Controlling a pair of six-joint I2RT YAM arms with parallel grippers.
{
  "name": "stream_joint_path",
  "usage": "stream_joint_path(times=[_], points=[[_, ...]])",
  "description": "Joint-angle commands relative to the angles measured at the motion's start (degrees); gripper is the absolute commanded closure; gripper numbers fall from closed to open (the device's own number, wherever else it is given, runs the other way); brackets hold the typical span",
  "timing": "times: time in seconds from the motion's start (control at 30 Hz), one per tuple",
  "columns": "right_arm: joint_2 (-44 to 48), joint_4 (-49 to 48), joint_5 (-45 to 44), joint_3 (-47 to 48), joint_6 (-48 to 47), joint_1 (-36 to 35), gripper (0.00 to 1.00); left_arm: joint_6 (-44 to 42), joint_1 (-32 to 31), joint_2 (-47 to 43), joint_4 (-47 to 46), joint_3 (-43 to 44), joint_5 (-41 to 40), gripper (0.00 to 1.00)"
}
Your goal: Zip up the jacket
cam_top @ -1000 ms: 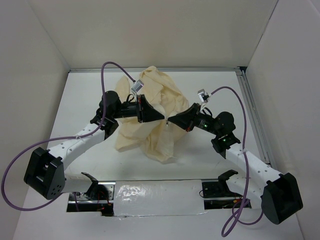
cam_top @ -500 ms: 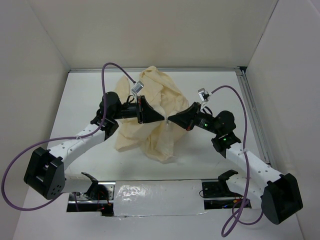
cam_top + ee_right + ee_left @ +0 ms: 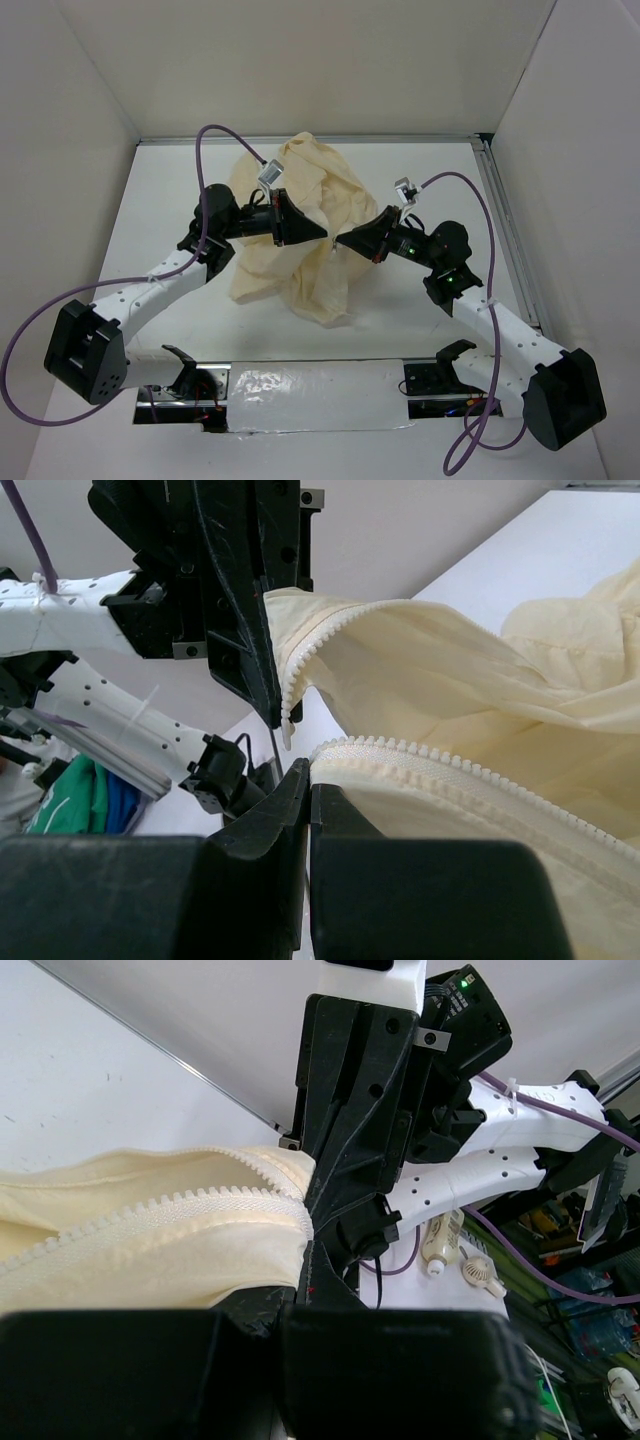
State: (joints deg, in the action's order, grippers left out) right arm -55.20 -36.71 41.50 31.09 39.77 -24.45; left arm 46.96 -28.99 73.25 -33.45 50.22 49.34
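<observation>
The left gripper (image 3: 321, 236) and the right gripper (image 3: 344, 241) are each closed tight on the jacket (image 3: 318, 185) along its unjoined zipper teeth, tips nearly met, and the cream garment is draped crumpled mid-way across the white table (image 3: 420, 300).

Your left gripper (image 3: 262, 1312) fills the bottom edge as a dark blur, its fingers clamped on a fold of the cream jacket (image 3: 150, 1250). Just above them, two rows of zipper teeth (image 3: 180, 1202) run in from the left and converge right ahead of the tips. There the right gripper (image 3: 312, 1198) faces you, black fingers pinched on the jacket's end. Beyond it, up and to the right, you see its white arm (image 3: 485, 1172) and a purple cable (image 3: 560, 1111). Bare white table (image 3: 80, 1090) lies ahead to the left.
</observation>
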Motion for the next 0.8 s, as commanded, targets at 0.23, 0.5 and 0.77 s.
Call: stream_joint_path(times=[0.23, 0.5, 0.77], points=[[-0.79, -6.09, 3.41, 3.45, 2.42, 0.1, 1.0, -0.2, -0.98, 0.31, -2.41, 0.32, -1.0, 1.0], [0.44, -3.29, 3.5, 3.54, 1.37, -0.16, 1.0, -0.99, -0.98, -1.36, -2.06, -0.38, -3.55, 1.0], [0.89, -0.47, 0.7, 3.8, 0.05, -0.25, 1.0, -0.64, -0.98, -1.27, -3.2, -0.91, -1.62, 1.0]])
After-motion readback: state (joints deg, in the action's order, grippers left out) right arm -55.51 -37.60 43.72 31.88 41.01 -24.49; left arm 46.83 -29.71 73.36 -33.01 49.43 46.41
